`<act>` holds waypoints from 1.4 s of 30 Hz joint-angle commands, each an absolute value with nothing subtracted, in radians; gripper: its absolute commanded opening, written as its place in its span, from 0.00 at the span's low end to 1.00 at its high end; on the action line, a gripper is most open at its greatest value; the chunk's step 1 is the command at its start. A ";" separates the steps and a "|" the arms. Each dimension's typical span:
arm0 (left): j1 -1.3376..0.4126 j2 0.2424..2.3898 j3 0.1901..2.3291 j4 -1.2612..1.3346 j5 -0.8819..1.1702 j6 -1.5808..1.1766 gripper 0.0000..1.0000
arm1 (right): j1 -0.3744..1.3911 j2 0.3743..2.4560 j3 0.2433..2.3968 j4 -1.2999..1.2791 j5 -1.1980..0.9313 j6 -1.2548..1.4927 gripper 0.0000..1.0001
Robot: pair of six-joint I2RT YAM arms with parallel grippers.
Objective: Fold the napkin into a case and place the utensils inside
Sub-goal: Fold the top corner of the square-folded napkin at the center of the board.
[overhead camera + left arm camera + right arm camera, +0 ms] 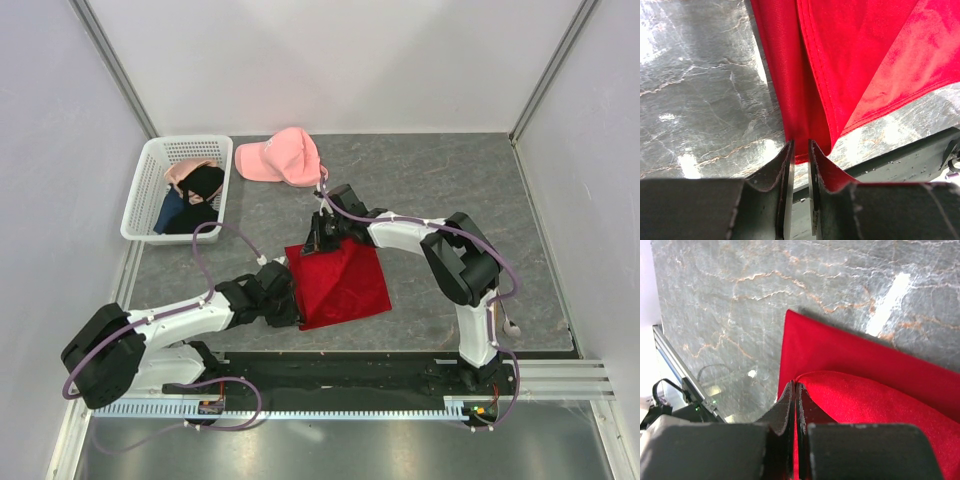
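The red napkin (345, 285) lies on the grey table (450, 180), partly doubled. Its near corner is pinched by the left gripper (801, 150), a raised fold by the right gripper (795, 389). Folding appears in hand; next, the held edge must be carried across evenly.

This is a robotics lab test cell, not a lived-in room. The grey stone-patterned table (450, 180) is boxed in at its left, right and far sides by plain white wall panels (350, 60) held in bare aluminium posts (112, 65). Along the table's near edge lies a black mounting plate (340, 375) carrying two white robot arms, left (170, 320) and right (460, 260), trailing purple cables (213, 226). Below that edge runs a slotted white cable duct (330, 409).
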State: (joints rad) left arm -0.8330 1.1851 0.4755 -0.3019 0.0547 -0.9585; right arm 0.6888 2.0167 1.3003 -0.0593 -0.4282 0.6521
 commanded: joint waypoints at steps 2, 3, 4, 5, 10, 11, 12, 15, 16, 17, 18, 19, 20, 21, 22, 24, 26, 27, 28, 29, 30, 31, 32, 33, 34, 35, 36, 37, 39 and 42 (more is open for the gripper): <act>-0.836 1.192 0.456 -0.275 0.054 -0.996 0.23 | 0.681 2.057 1.364 -0.023 -0.420 0.669 0.00; -0.838 1.193 0.454 -0.272 0.055 -0.996 0.23 | 0.683 2.060 1.373 -0.023 -0.420 0.670 0.00; -0.838 1.193 0.451 -0.272 0.055 -0.996 0.23 | 0.683 2.065 1.377 -0.025 -0.419 0.670 0.00; -0.838 1.193 0.451 -0.273 0.057 -0.996 0.23 | 0.683 2.072 1.381 -0.023 -0.419 0.670 0.00; -0.838 1.193 0.448 -0.270 0.057 -0.996 0.23 | 0.681 2.088 1.396 -0.023 -0.420 0.675 0.00; -0.838 1.193 0.448 -0.268 0.057 -0.996 0.23 | 0.681 2.089 1.396 -0.023 -0.420 0.675 0.00; -0.838 1.193 0.448 -0.268 0.058 -0.994 0.23 | 0.681 2.091 1.400 -0.023 -0.420 0.675 0.00; -0.838 1.195 0.446 -0.268 0.058 -0.996 0.23 | 0.680 2.098 1.404 -0.023 -0.419 0.676 0.00; -0.838 1.193 0.446 -0.268 0.060 -0.996 0.23 | 0.677 2.100 1.405 -0.025 -0.420 0.676 0.00; -0.838 1.193 0.446 -0.268 0.060 -0.994 0.22 | 0.678 2.102 1.405 -0.025 -0.422 0.676 0.00; -0.838 1.189 0.445 -0.268 0.060 -0.993 0.22 | 0.677 2.103 1.407 -0.025 -0.423 0.678 0.00; -0.838 1.180 0.445 -0.271 0.058 -0.994 0.22 | 0.678 2.105 1.407 -0.025 -0.425 0.678 0.00; -0.836 1.174 0.445 -0.279 0.055 -0.994 0.22 | 0.678 2.109 1.407 -0.023 -0.428 0.678 0.01; -0.836 1.167 0.448 -0.287 0.052 -0.996 0.22 | 0.678 2.109 1.410 -0.025 -0.426 0.675 0.02; -0.838 1.160 0.452 -0.297 0.049 -0.997 0.23 | 0.677 2.111 1.410 -0.023 -0.426 0.675 0.03; -0.836 1.132 0.460 -0.340 0.026 -1.011 0.23 | 0.675 2.117 1.413 -0.025 -0.436 0.673 0.06; -0.836 1.096 0.477 -0.370 0.005 -1.029 0.26 | 0.675 2.121 1.419 -0.026 -0.448 0.672 0.11; -0.836 1.079 0.480 -0.400 0.005 -1.041 0.27 | 0.675 2.121 1.417 -0.026 -0.451 0.672 0.12; -0.836 1.062 0.483 -0.411 -0.027 -1.048 0.28 | 0.675 2.121 1.422 -0.023 -0.454 0.669 0.13; -0.836 1.042 0.483 -0.425 -0.056 -1.055 0.28 | 0.675 2.120 1.428 -0.026 -0.454 0.667 0.14; -0.836 0.994 0.483 -0.443 -0.070 -1.072 0.31 | 0.672 2.120 1.433 -0.026 -0.454 0.666 0.15; -0.836 0.973 0.482 -0.452 -0.086 -1.080 0.32 | 0.672 2.117 1.437 -0.028 -0.457 0.667 0.16; -0.836 0.947 0.482 -0.459 -0.113 -1.086 0.36 | 0.672 2.115 1.448 -0.029 -0.457 0.667 0.21; -0.836 0.913 0.486 -0.463 -0.124 -1.091 0.38 | 0.672 2.115 1.456 -0.031 -0.462 0.667 0.24; -0.836 0.901 0.489 -0.465 -0.133 -1.091 0.39 | 0.669 2.115 1.465 -0.034 -0.465 0.666 0.31; -0.836 0.899 0.497 -0.459 -0.141 -1.088 0.41 | 0.669 2.114 1.485 -0.044 -0.468 0.660 0.33; -0.836 0.920 0.520 -0.445 -0.137 -1.063 0.41 | 0.669 2.112 1.494 -0.057 -0.469 0.657 0.35; -0.836 0.940 0.537 -0.414 -0.127 -1.046 0.41 | 0.669 2.100 1.500 -0.076 -0.469 0.649 0.42; -0.836 1.027 0.586 -0.365 -0.074 -0.996 0.38 | 0.652 2.065 1.499 -0.100 -0.463 0.623 0.47; -0.836 1.138 0.632 -0.286 -0.003 -0.960 0.33 | 0.603 1.978 1.427 -0.126 -0.463 0.601 0.50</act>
